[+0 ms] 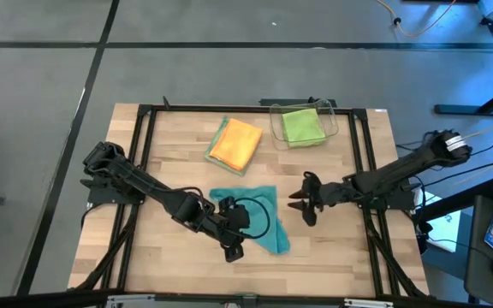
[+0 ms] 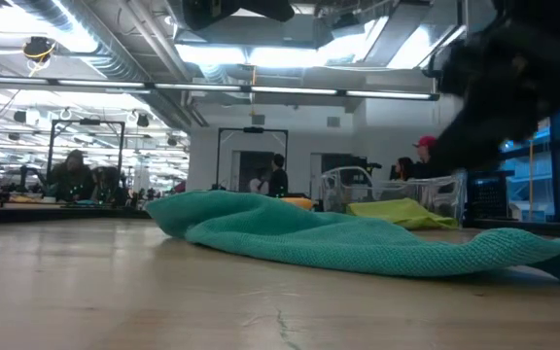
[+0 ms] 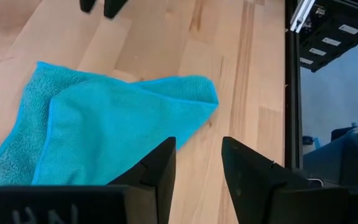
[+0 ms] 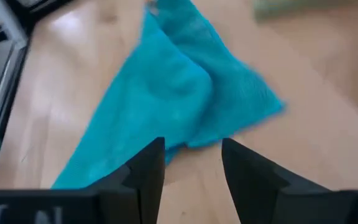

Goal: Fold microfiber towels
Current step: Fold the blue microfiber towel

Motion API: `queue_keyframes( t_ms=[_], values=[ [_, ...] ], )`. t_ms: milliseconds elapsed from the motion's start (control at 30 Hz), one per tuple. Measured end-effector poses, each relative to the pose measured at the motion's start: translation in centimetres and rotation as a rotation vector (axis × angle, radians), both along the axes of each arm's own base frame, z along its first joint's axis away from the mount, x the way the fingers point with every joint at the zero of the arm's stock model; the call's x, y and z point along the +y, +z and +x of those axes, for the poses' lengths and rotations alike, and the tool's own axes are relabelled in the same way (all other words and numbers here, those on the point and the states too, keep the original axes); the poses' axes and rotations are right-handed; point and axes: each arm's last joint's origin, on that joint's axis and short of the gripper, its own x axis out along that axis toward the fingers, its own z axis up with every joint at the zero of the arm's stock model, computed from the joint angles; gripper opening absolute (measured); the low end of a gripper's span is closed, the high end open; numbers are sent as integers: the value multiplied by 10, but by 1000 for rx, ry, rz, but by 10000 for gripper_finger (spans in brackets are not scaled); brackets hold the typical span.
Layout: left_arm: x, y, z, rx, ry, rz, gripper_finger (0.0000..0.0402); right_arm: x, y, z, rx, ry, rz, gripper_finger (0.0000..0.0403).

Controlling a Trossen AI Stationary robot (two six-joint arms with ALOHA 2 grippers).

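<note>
**Teal towel half folded, both arms beside it**

High view: the teal towel [image 1: 255, 218] lies crumpled on the tabletop [image 1: 169, 154] between the left gripper [image 1: 232, 248] and the right gripper [image 1: 302, 204]. To fold well, each should take one free corner and pull evenly.

Low view: it lies low and wrinkled.

Left wrist view: fingers [image 3: 157, 171] spread, empty.

Right wrist view: fingers [image 4: 146, 168] also spread, holding nothing.

Light wooden table [image 1: 169, 154] with black metal frame [image 1: 144, 141] along its edges, clear plastic bin [image 1: 332, 120] near the far right corner, grey floor [image 1: 229, 51], people [image 2: 278, 175] in the room beyond
</note>
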Motion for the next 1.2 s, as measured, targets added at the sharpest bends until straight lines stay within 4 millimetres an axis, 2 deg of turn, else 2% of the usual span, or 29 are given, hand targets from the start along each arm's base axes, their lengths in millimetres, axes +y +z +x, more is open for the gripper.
queue_keyframes(
  t_ms=[100, 200, 433, 600, 767, 1033, 1200],
  values=[
    [0, 0, 0, 1, 0, 1, 122, 1, -14, 4, 47, -76, 90, 162],
    [0, 0, 0, 1, 2, 3, 122, 2, -24, 11, 86, -143, 84, 162],
    [1, 0, 0, -13, 28, 40, 122, -3, -26, 37, 100, -183, 70, 162],
    [1, 0, 0, -13, 27, 42, 122, -3, -28, 48, 128, -94, 122, 162],
    [2, 0, 0, -15, -2, 84, 122, 0, -34, 61, 127, -91, 121, 162],
    [6, 0, 2, -22, 15, 116, 122, 4, -44, 91, 156, -65, 54, 162],
    [6, 0, 2, -22, 15, 116, 122, 7, -37, 108, 134, -19, -6, 153]
  ],
)
